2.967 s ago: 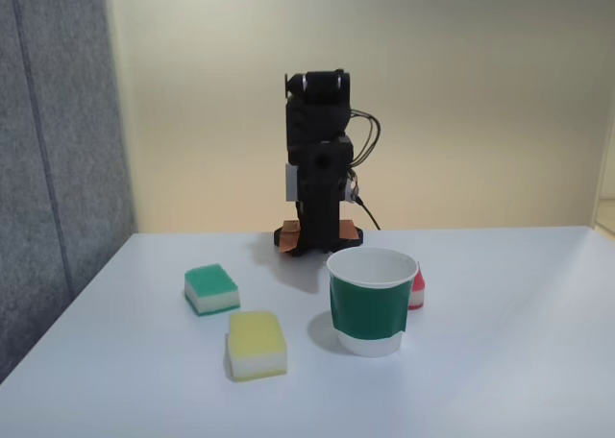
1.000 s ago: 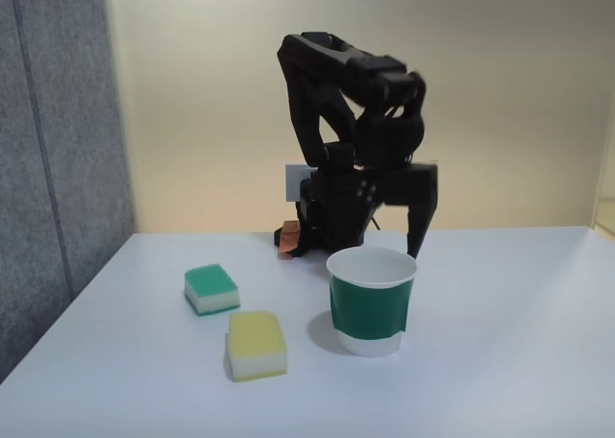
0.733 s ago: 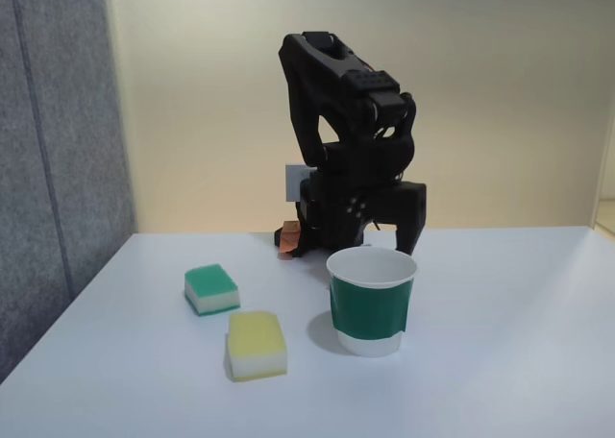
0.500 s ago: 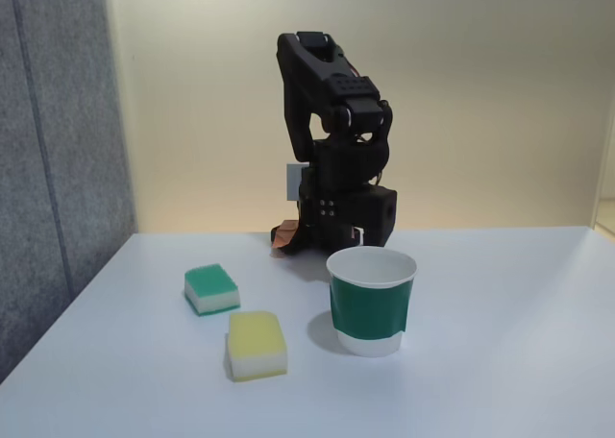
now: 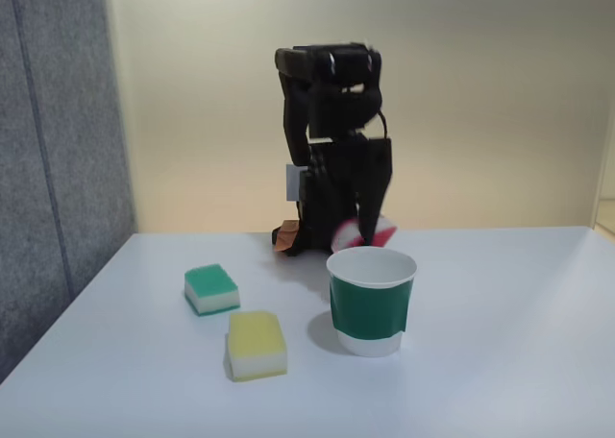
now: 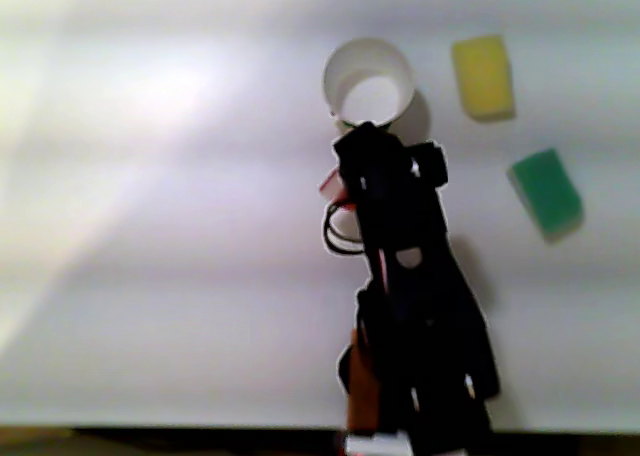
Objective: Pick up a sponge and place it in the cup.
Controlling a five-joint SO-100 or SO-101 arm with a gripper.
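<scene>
So the one cup point(image 5: 372, 302) is sitting empty while the end effector point(image 5: 363, 234) is gripping the red sponge point(image 5: 377, 233) just behind its rim. Two other sponges, green point(image 5: 211, 289) and yellow point(image 5: 256, 344), are lying on the tabletop point(image 5: 500, 361).

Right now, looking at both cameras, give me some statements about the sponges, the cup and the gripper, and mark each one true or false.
1. The gripper holds the red sponge raised behind the cup's rim. True.
2. The cup lies tipped on its side. False: it stands upright, mouth up.
3. The green sponge and the yellow sponge both lie on the table. True.
4. The red sponge already sits inside the cup. False: in the other view the cup looks empty.
5. The yellow sponge is stacked on the green one. False: they lie apart.
</scene>
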